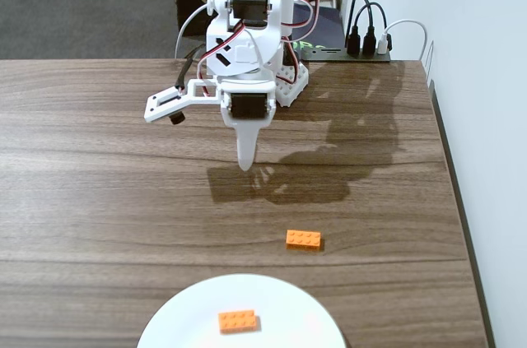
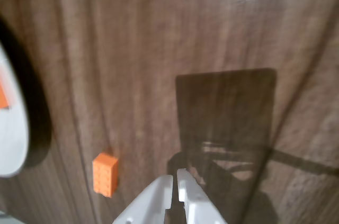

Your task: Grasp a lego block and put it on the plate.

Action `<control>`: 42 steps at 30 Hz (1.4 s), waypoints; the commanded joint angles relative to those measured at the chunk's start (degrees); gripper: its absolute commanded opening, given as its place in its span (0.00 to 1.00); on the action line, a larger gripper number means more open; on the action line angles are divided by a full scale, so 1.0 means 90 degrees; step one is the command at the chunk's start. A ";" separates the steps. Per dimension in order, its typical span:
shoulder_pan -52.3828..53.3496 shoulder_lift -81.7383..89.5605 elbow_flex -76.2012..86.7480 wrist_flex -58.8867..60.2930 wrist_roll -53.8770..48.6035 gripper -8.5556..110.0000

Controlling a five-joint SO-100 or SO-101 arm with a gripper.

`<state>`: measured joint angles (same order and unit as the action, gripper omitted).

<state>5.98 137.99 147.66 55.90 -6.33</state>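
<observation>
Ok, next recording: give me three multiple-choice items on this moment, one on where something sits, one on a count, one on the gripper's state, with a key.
1. Where is the lego block that is off the plate?
A. On the wooden table, just beyond the plate's far rim, right of centre in the fixed view
B. Between the gripper's fingers
C. Stacked on the other brick

2. How many orange bricks are visible?
A. One
B. Two
C. Four

3. What is the gripper doing?
A. Clamping a brick
B. Spread wide over the plate
C. Shut and empty, hanging above bare table

Key:
1 A, the fixed view shows it lying flat on the wood, apart from the plate.
2 B, one on the table and the second brick on the plate.
3 C, in the wrist view the fingertips nearly meet with nothing between them.
</observation>
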 commanded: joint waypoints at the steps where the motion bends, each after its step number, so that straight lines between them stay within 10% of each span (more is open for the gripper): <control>1: 0.0137 0.0420 0.0137 -0.0039 0.0059 0.08; 42: -0.0303 0.4873 0.2070 0.1465 0.0186 0.08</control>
<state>3.34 180.09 166.46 68.38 -4.31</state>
